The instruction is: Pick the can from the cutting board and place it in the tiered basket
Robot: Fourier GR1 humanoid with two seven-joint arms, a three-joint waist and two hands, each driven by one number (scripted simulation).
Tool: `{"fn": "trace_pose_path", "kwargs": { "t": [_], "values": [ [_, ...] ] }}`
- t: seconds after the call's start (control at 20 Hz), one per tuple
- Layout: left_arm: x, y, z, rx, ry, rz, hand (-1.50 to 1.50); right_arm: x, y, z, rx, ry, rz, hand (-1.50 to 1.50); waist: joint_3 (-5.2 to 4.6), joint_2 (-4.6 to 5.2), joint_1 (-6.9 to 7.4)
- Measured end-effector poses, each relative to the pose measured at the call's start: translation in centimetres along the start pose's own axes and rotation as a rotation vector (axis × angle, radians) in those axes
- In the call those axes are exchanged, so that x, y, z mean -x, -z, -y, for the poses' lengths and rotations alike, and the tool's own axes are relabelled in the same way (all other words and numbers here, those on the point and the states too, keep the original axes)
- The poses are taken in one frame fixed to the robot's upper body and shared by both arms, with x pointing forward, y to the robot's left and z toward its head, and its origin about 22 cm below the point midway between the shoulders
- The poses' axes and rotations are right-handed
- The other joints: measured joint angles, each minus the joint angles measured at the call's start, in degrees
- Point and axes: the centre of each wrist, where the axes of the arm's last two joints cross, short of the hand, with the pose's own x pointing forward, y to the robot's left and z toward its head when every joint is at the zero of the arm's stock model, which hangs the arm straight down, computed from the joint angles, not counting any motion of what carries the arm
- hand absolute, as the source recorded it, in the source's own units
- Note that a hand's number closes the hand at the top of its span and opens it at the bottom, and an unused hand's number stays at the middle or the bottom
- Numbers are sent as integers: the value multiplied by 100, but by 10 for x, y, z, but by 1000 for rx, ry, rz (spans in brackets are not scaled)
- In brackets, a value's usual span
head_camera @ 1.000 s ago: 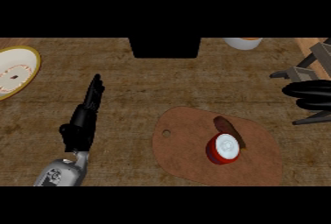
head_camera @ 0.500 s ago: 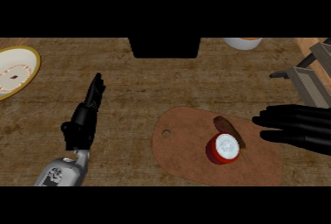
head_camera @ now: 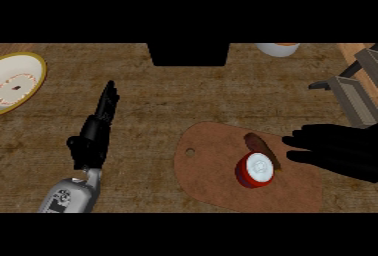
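The can (head_camera: 256,170) stands upright on the cutting board (head_camera: 214,175) at lower right; the right hand (head_camera: 343,150) hovers just beside it, fingers spread apart, likely lining up a side grasp; left hand (head_camera: 96,135) rests open at left

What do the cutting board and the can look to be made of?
Cutting board: probably wood, matte reddish-brown, with a hanging hole near one end. Can: likely metal, with a glossy red wall and a pale flat lid, though the look leaves it open.
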Motion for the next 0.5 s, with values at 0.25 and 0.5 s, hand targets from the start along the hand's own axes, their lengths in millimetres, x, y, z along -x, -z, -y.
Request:
{"fn": "trace_pose_path", "kwargs": {
  "t": [0.25, 0.5],
  "values": [
    [5, -5, 0, 4, 4, -3, 0, -2, 4, -7, 0, -61, -55, -150, 1, 0, 7],
    [6, -3, -4, 4, 3, -8, 0, 0, 13, -13, -6, -118, -78, -150, 2, 4, 13]
  ]
}}
